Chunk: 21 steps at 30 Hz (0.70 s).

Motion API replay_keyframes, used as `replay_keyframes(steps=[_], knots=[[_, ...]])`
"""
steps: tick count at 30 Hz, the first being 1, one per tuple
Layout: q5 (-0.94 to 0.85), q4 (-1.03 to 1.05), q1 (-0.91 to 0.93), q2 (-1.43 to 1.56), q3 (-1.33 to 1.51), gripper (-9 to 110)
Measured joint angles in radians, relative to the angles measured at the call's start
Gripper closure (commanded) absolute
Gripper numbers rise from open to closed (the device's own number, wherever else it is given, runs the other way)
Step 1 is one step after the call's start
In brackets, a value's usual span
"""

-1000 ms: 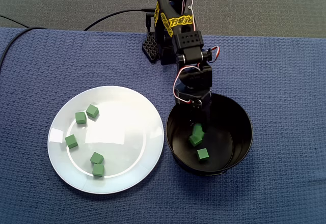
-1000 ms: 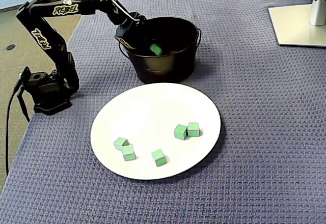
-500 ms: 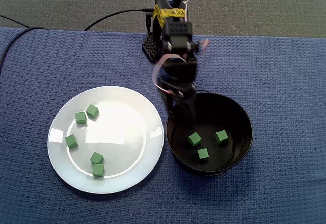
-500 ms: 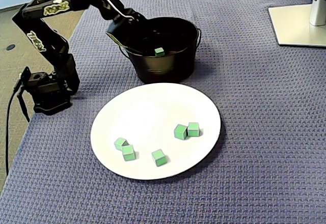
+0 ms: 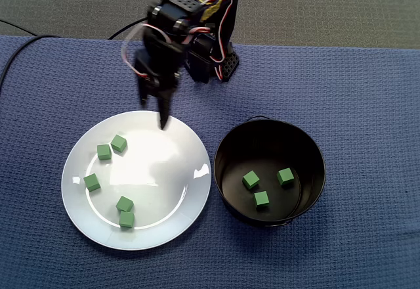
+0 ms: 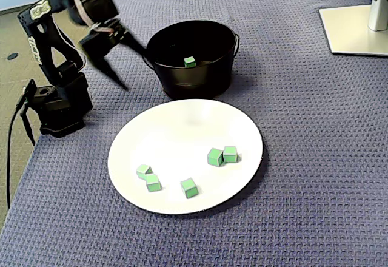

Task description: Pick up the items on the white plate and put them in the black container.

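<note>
Blurred pincer (image 6: 134, 70) – agape, beside black container (image 6: 195, 80), five green cubes (image 6: 214, 157) on white plate (image 6: 182, 113)

Blue woven cloth (image 5: 367, 105) bearing white plate (image 5: 172, 171), black container (image 5: 316, 152) beside it, arm base (image 6: 57, 112), white stand (image 6: 357, 30)

blue woven cloth (image 5: 367, 105); grey carpet (image 5: 328, 6) beyond; white base (image 6: 354, 27), perhaps monitor stand

The white plate (image 5: 164, 171) looks smooth and glossy, with bright reflections. The black container (image 5: 310, 164) is shiny too. The blue cloth (image 5: 367, 92) is woven and rough. The green cubes (image 5: 92, 182) look matt.
</note>
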Motion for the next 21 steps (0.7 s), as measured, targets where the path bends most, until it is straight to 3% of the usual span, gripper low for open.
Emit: replay_keyframes(steps=[5,21], knots=[[-0.057,-0.072,0.117,-0.075,0.083,74],[0.451,-0.138,0.235,-0.565,-0.048,74]])
